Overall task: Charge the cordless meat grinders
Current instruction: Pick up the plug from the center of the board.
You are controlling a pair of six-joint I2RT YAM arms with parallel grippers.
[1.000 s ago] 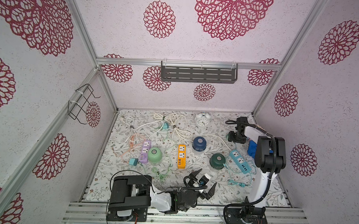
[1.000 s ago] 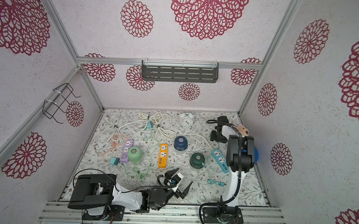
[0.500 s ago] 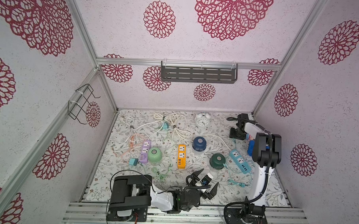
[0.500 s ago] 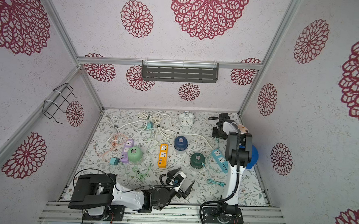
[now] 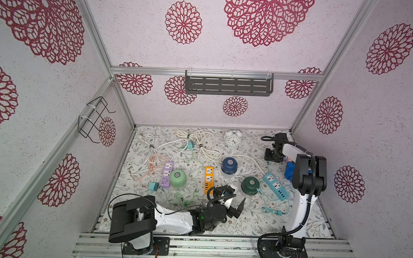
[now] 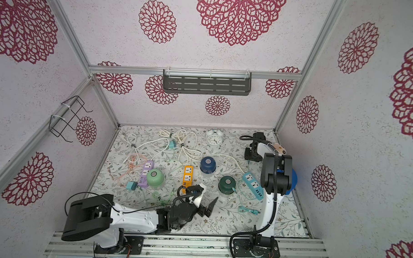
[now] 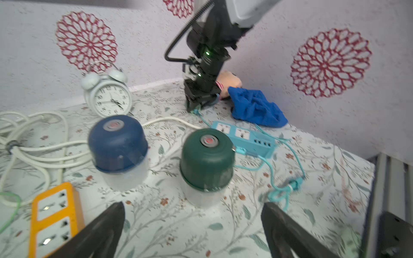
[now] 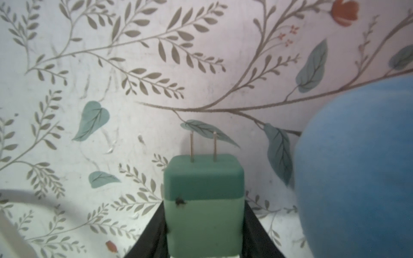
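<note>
Change in the last second: the right gripper (image 5: 273, 157), low at the rear right corner beside the crumpled blue cloth (image 7: 254, 107), has drawn its jaws in. They now clamp the two-tone green cube charger plug (image 8: 202, 201), prongs pointing outward. So the plug looks secured, and the next step is probably carrying it to a socket, likely on the light blue plastic power strip (image 5: 275, 186) nearby. The thin teal cable (image 7: 288, 185) seems to be plugged into the dark green dome-topped grinder (image 5: 250, 184) already.

Left gripper (image 5: 236, 196) is moving towards the back and slightly up. It is spread wide, holds nothing and hovers front centre facing that grinder.

The navy blue grinder (image 5: 229, 165) stands mid-table and the mint green grinder (image 5: 177, 178) is beside the purple strip – neither visibly cabled.

Containers: can't tell what's in the grinders' clear cup bases. Nothing visible in the grey slotted wall shelf (image 5: 228, 85) or the black wire basket (image 5: 94, 118).
</note>
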